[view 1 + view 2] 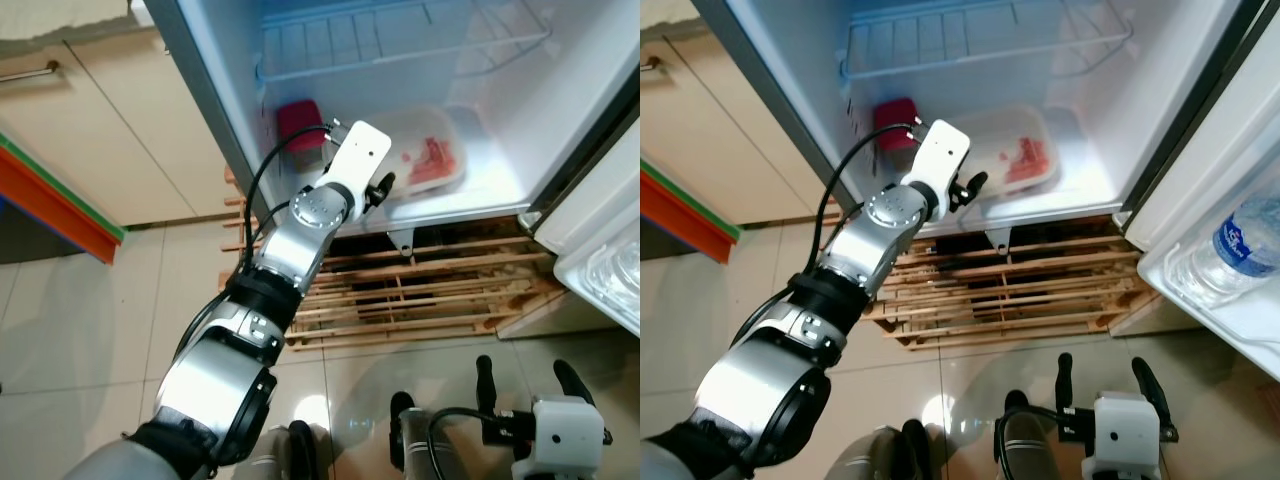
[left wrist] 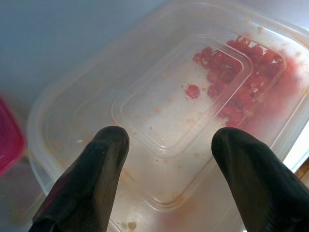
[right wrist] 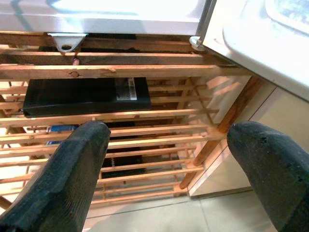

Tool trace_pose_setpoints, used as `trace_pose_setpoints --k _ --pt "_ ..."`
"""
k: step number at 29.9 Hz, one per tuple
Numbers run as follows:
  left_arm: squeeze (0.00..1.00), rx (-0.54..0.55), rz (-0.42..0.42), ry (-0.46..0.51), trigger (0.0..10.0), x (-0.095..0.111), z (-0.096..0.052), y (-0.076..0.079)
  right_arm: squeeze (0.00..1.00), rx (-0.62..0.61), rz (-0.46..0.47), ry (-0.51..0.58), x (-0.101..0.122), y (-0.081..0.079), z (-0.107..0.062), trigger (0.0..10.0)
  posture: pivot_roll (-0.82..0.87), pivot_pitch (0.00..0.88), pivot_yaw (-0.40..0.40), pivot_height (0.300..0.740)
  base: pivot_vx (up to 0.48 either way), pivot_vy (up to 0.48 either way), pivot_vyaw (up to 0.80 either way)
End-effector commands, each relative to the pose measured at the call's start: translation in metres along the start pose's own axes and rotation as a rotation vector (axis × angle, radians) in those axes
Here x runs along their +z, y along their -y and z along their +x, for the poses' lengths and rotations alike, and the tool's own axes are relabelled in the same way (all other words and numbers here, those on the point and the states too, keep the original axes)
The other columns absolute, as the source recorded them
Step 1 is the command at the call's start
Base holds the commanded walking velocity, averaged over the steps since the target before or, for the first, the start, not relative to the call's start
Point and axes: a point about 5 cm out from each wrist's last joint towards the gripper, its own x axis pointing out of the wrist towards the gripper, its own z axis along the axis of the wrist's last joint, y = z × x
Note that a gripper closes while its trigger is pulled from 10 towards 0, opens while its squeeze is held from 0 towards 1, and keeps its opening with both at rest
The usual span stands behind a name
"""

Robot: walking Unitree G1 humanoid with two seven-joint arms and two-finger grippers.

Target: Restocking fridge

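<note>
Pale floor tiles and a wooden slat rack lie under the open fridge, whose white bottom floor is where my left arm reaches in. My left gripper has its two black fingers spread wide apart, holding nothing. Between and beyond them sits a clear plastic food tub with its lid on, red bits of food gathered at one end inside it. My fingertips hang just over the near rim of the tub; I cannot tell whether they touch it. From my head, the tub rests on the fridge floor toward the middle, and a small red box stands just beside it, nearer the fridge's left wall. A white wire shelf runs above both, bare as far as I can see.

My right gripper hangs low by my side with its fingers also wide open and holding nothing, pointing at the slat rack, where a flat black box lies between the slats. On the right, the fridge door stands open, and a water bottle lies in its clear door bin
</note>
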Motion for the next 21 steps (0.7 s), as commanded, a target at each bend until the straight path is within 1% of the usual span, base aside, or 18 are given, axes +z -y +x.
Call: trace_pose_setpoints --k 1,6,8,11,13,15,16,17,20,21 --pt "0.00 -0.048 -0.012 -0.065 10.0 -0.014 0.002 0.010 0.00 -0.002 0.003 -0.023 -0.002 -0.003 -0.002 10.0 -0.22 0.315 0.147 0.740 0.000 0.000 0.00" --pt "0.00 -0.092 -0.005 -0.040 10.0 -0.005 0.010 0.022 0.00 -0.012 0.008 -0.020 -0.001 -0.005 -0.001 10.0 -0.22 0.316 0.154 0.740 0.000 0.000 0.00" --pt "0.00 -0.093 -0.002 -0.039 10.0 -0.004 0.011 0.024 0.00 -0.013 0.007 -0.018 -0.001 -0.006 0.000 10.0 -0.22 0.318 0.155 0.740 0.000 0.000 0.00" --pt "0.00 -0.064 0.015 -0.018 10.0 0.000 0.013 0.022 0.00 -0.016 0.007 -0.014 0.000 -0.006 0.001 10.0 -0.22 0.319 0.156 0.740 0.000 0.000 0.00" --pt "0.00 -0.032 0.022 0.000 10.0 0.005 0.013 0.018 0.00 -0.018 0.008 -0.009 0.000 -0.006 0.002 10.0 -0.22 0.319 0.159 0.740 0.000 0.000 0.00" --pt "0.00 0.026 0.020 0.052 10.0 0.017 0.014 0.008 0.00 -0.023 0.007 -0.001 0.002 -0.006 0.004 10.0 -0.23 0.317 0.160 0.740 0.000 0.000 0.00" --pt "0.00 0.026 0.020 0.052 10.0 0.017 0.014 0.008 0.00 -0.023 0.007 -0.001 0.002 -0.006 0.004 10.0 -0.23 0.317 0.160 0.740 0.000 0.000 0.00" --pt "0.00 0.046 0.010 0.072 10.0 0.021 0.014 0.005 0.00 -0.024 0.006 0.000 0.002 -0.006 0.005 10.0 -0.23 0.314 0.157 0.740 0.000 0.000 0.00" --pt "0.00 0.104 -0.012 0.154 10.0 0.038 0.013 -0.006 0.00 -0.023 0.004 0.003 0.002 -0.006 0.006 10.0 -0.22 0.313 0.156 0.740 0.000 0.000 0.00" --pt "0.00 0.125 -0.024 0.203 10.0 0.048 0.012 -0.010 0.00 -0.019 0.001 0.006 0.002 -0.006 0.006 10.0 -0.22 0.310 0.151 0.740 0.000 0.000 0.00"
